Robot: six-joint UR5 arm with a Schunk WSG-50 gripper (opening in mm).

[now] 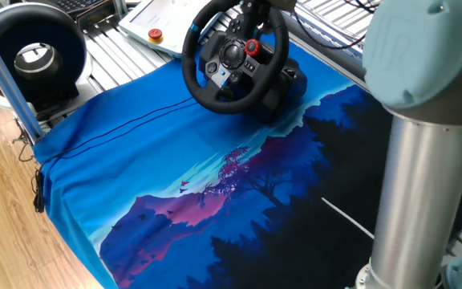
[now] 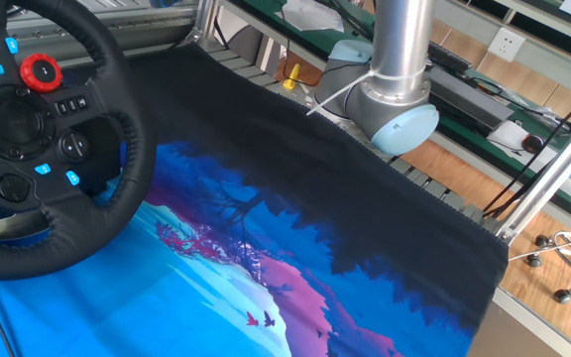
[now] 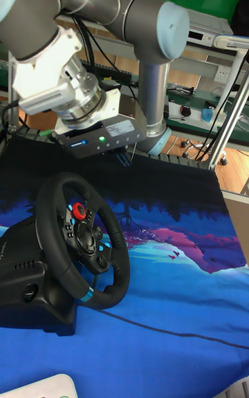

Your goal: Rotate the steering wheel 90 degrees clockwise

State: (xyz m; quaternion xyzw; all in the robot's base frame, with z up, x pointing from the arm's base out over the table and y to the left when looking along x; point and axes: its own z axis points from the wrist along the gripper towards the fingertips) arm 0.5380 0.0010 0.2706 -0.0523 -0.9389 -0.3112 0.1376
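The steering wheel (image 1: 233, 60) stands at the tabletop's (image 1: 119, 48) far edge, at about twelve o'clock in one fixed view. Its thick black rim looks padded and stitched, with a light-blue stripe (image 3: 86, 294) at six o'clock in the tall view. The round hub carries blue buttons and a red dial (image 3: 79, 211) near twelve o'clock. A printed cloth (image 1: 215, 193), blue and purple fading to black, covers the surface. The hand (image 3: 124, 158) hangs above and behind the rim, apart from it; its short dark fingers are mostly hidden under the matte grey body, so I cannot tell their spread. A black ring-shaped fan (image 1: 30, 56) sits at ten o'clock, partly cut off.
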